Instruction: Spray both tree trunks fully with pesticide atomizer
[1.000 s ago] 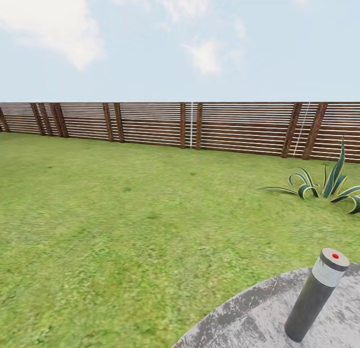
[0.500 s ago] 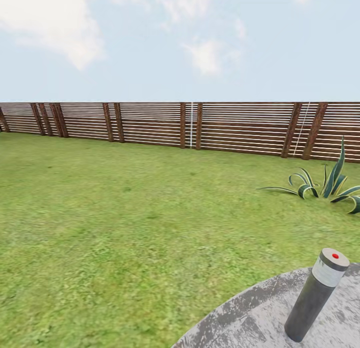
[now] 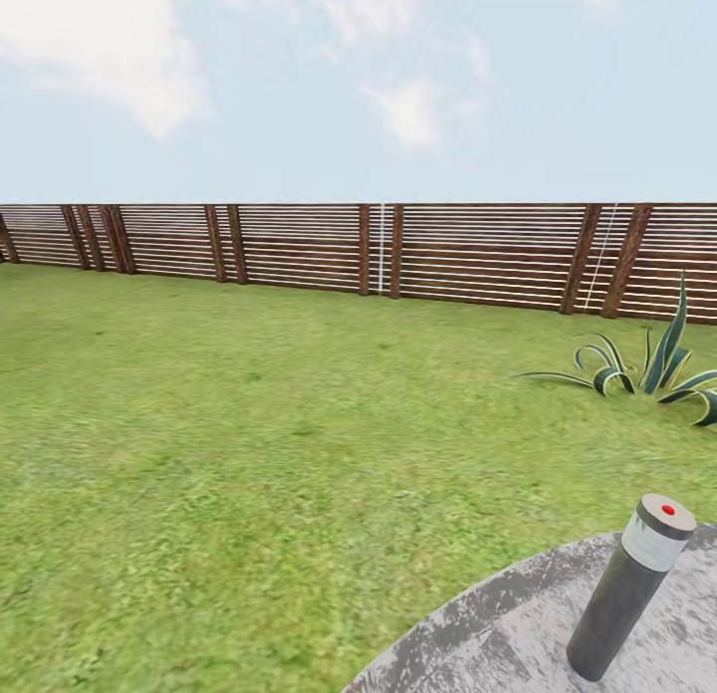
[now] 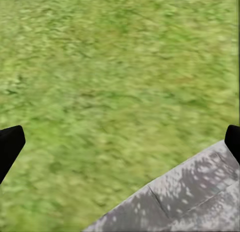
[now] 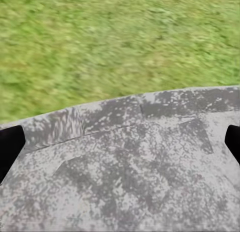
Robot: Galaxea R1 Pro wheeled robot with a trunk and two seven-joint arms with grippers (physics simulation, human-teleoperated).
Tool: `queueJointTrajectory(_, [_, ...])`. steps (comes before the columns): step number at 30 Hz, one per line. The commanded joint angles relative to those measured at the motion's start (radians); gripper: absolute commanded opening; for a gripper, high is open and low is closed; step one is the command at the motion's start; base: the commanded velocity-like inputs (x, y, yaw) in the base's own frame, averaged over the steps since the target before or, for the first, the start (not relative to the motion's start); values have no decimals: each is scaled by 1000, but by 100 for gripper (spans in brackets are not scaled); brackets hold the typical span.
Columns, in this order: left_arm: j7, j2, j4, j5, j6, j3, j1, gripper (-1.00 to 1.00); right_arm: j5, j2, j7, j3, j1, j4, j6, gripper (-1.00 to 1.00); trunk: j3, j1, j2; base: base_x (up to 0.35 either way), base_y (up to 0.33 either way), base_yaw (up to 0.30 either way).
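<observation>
Dark grey with a pale band and a red dot on its flat cap, a garden light (image 3: 630, 600) stands on a round, mottled grey stone slab (image 3: 478, 638) low at the right of your head view, seeming to lean a little toward the upper right. Grass (image 3: 249, 444) surrounds the slab, a spiky striped plant (image 3: 652, 369) sits beyond it, and a slatted wooden fence (image 3: 299, 247) closes the lawn; no tree is in front of you yet.

The risk from here, as I judge it, is the light itself — slim and tall, it could be mistaken for the atomizer. Leave it where it is, and look for the atomizer elsewhere.

Your left gripper (image 4: 120, 142) hangs over the slab's edge with its dark fingertips (image 4: 10, 144) spread wide, nothing between them. Your right gripper (image 5: 120, 142) looks straight down at bare stone, also spread and empty. Neither wrist camera catches the atomizer, so you can't yet judge its offset from either hand — or even which arm's side it stands on.
</observation>
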Motion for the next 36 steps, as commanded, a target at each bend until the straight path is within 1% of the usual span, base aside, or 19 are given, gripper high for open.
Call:
queueJointTrajectory(1, [-1, 0, 1, -2, -3, -2, 1, 100, 4, 3, 4, 7, -1, 13, -27, 100, 0, 0, 0, 0, 0, 0])
queueJointTrajectory(4, [-1, 0, 1, -2, -2, -3, 2, 100, 8, 6, 7, 12, -1, 21, -42, 100, 0, 0, 0, 0, 111, 0])
queueJointTrajectory(11, [-2, -2, 1, -5, -2, -3, 1, 100, 7, 7, 4, 10, -2, 20, -46, 100, 0, 0, 0, 0, 246, -39])
queueJointTrajectory(15, [-2, -2, 1, -8, -2, -3, 1, 100, 7, 5, 3, 6, -2, 22, -47, 100, 0, 0, 0, 0, 47, -250])
queueJointTrajectory(21, [-2, -3, 1, -38, -2, -3, 1, 100, 4, 2, -1, 1, -2, 25, -47, 100, 0, 0, 0, 0, 4, -286])
queueJointTrajectory(26, [-2, -3, 1, -45, 0, -3, 1, 100, 4, 1, -2, 0, -2, 26, -47, 100, 0, 0, 0, 0, 0, -291])
queueJointTrajectory(31, [-2, -3, 1, -46, 1, -5, 1, 100, 3, 2, -2, 1, -2, 26, -46, 100, -16, 19, -35, 0, 0, -297])
queueJointTrajectory(36, [-2, -4, 1, -46, 0, -4, 1, 100, 3, 10, 4, 8, -2, 28, -44, 100, -31, 38, -70, 0, 0, -300])
